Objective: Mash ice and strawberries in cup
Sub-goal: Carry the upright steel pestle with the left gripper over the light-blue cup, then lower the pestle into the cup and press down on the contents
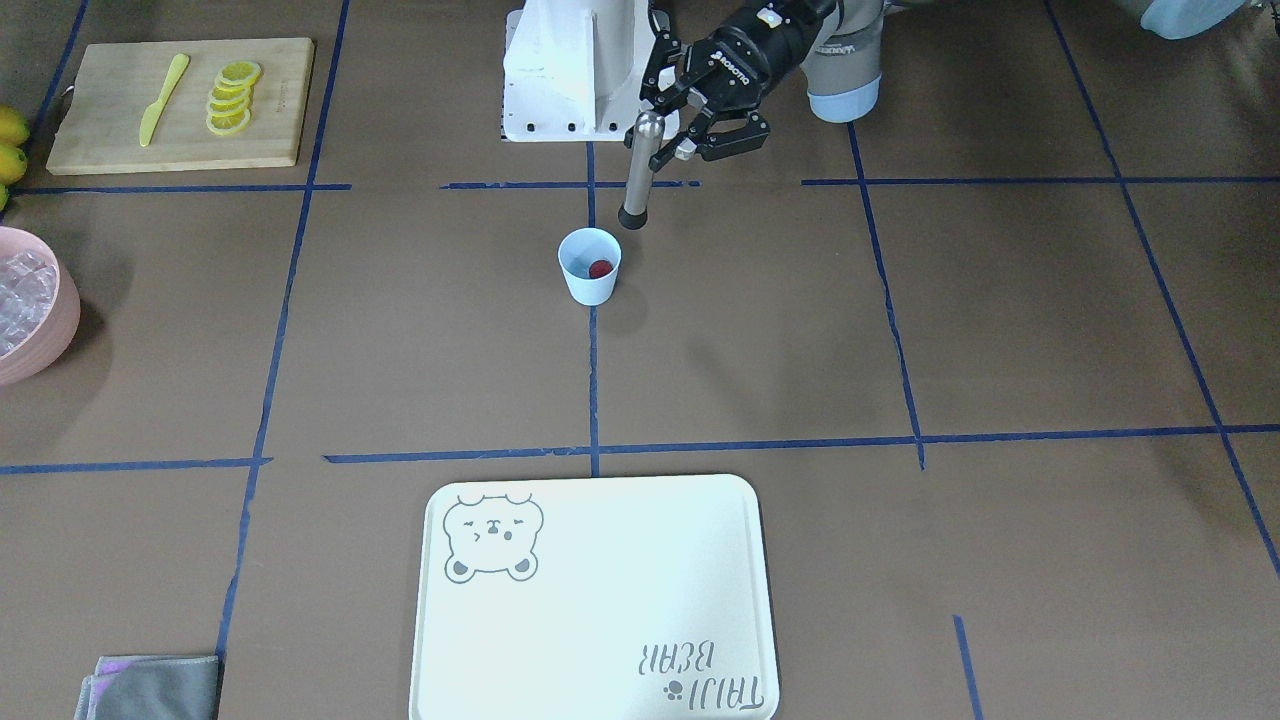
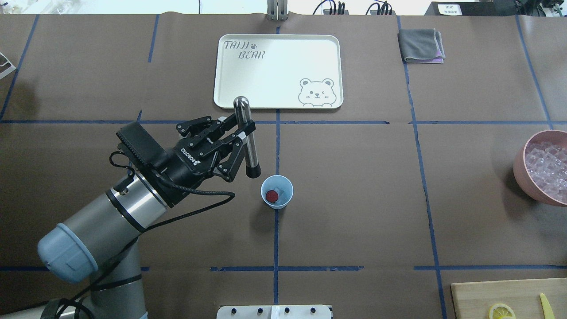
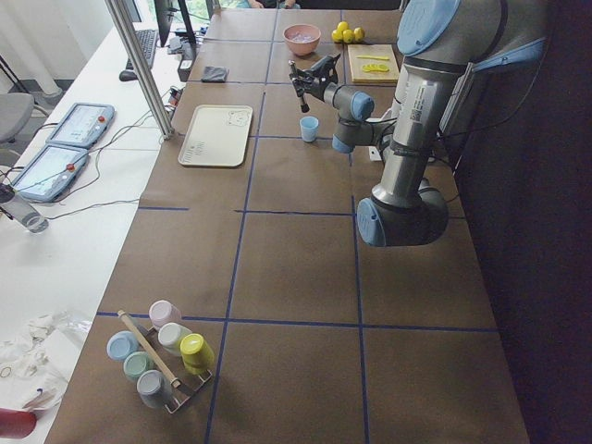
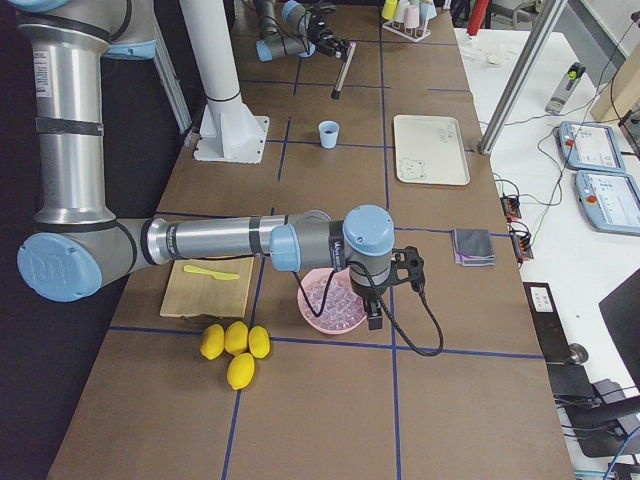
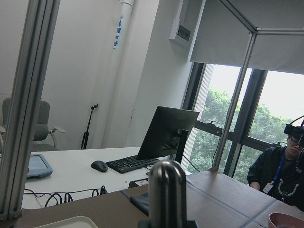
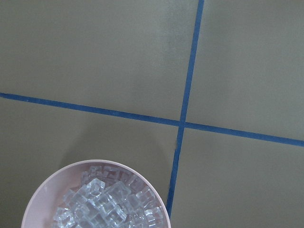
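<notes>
The pale blue cup (image 2: pixel 287 194) stands upright at the table's middle, also in the front view (image 1: pixel 585 288). Inside lie a red strawberry (image 2: pixel 270 195) and a clear ice cube (image 2: pixel 278 193). My left gripper (image 2: pixel 242 128) is shut on a steel muddler (image 2: pixel 249 141), held tilted with its black tip just outside the cup's rim, on the robot's side. The muddler shows in the front view (image 1: pixel 640 170) and the left wrist view (image 5: pixel 167 190). My right gripper (image 4: pixel 375 312) hangs over the pink bowl (image 4: pixel 305 308); it is open.
The pink bowl (image 2: pixel 519 170) holds several ice cubes (image 2: pixel 547 168) at the right edge. A white bear tray (image 2: pixel 279 71) lies beyond the cup. A cutting board (image 1: pixel 100 140) carries lemon slices and a yellow knife. A grey cloth (image 2: pixel 421 44) lies at the far right.
</notes>
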